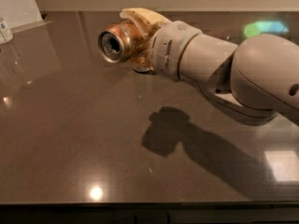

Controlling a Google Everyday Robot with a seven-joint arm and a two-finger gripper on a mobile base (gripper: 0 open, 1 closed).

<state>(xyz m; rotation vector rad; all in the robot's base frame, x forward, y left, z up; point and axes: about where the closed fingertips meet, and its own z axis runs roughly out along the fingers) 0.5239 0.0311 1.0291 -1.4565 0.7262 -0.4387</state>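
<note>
- Claw [133, 41]: upper centre-left of the frame, at the tip of the arm. Its two pale yellowish fingers [140, 17] are closed on a can, one above the can and one below it.
- Can [112, 43]: a metal drinks can held on its side in the claw. Its round silver end, with a dark opening, faces the left of the frame and slightly toward the camera. The copper-orange body is partly covered by the fingers.
- Arm [224, 69]: light grey and thick, made of rounded segments. It enters from the right edge and reaches leftward across the upper half of the frame, ending in a ribbed wrist just behind the claw.
- Worktop [70, 139]: a dark brown, glossy surface filling most of the frame, with its front edge along the bottom.
- Shadow [173, 134]: the dark outline of claw and arm on the worktop, at centre and lower right, well apart from the can itself.
- White container [4, 31]: at the far left edge in the upper left, cut off by the frame.
- Green glow [264, 28]: a soft reflection on the worktop in the upper right, above the arm.
- Light spot [96, 192]: a small bright reflection near the bottom edge, left of centre.
</note>
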